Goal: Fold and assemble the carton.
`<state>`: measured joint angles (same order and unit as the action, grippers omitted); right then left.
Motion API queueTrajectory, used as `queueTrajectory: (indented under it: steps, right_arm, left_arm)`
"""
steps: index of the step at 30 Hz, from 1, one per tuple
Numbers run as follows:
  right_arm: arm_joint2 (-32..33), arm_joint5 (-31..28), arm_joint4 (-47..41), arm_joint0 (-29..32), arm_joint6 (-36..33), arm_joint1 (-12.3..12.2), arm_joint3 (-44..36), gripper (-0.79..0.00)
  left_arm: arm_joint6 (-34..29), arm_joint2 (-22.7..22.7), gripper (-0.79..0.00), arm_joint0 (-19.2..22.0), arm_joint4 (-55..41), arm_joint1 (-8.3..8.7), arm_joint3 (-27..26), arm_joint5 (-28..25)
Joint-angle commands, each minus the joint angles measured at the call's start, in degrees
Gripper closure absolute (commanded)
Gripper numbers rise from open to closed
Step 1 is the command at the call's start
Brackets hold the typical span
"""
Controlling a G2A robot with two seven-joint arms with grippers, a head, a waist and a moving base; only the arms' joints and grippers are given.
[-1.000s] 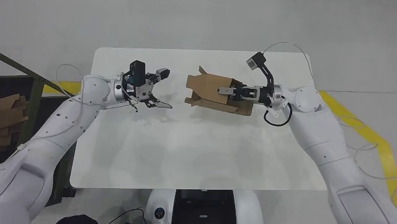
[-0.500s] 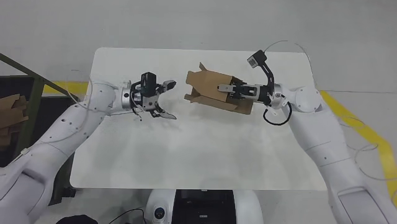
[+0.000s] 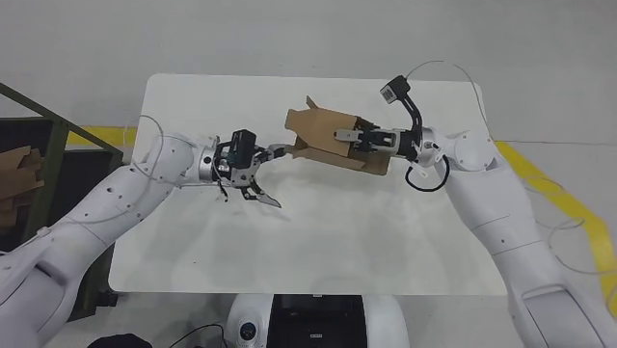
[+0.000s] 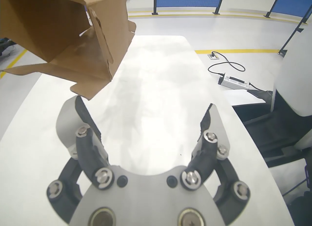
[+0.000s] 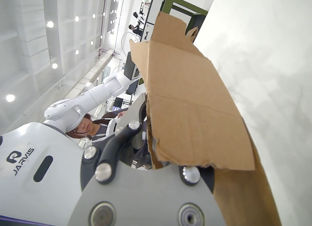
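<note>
Brown cardboard carton [image 3: 328,136], half-erected with loose flaps, is upper centre of the top view, held off the white table [image 3: 318,252]. The right gripper [image 3: 345,137] is clamped on one wall, likely to steady it with the open end facing the other arm. The left gripper [image 3: 280,174], fingers spread wide, sits just beside that open end, one tip near the lowest flap, probably lined up to fold it. The path looks unobstructed. Flat cardboard [image 3: 14,179] lies at the left edge, off the table.

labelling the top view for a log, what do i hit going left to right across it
cardboard stack beside the table → left gripper, open → carton; the right gripper grips the carton and overlaps it, so it has no clear slot
</note>
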<state>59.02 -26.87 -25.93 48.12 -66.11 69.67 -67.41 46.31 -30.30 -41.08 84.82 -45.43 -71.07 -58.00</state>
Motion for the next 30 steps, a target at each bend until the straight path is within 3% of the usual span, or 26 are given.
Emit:
queueTrajectory:
  steps: [1, 10, 30]
  right_arm:
    - [0.0, 0.0, 0.0, 0.1, 0.0, 0.0, 0.0, 0.0]
    - [-0.1, 0.4, 0.4, 0.1, -0.3, 0.0, -0.8, 0.0]
    - [-1.9, 1.2, 0.8, 0.1, -1.2, 0.3, -1.4, 0.0]
  left_arm:
    - [0.0, 0.9, -0.785, 0.6, -0.5, -0.06, -0.3, 0.0]
    - [0.0, 5.1, -0.785, 3.6, -2.4, -0.25, -1.3, 0.0]
    - [0.0, 9.7, -0.785, 8.2, -3.4, -0.36, -2.3, 0.0]
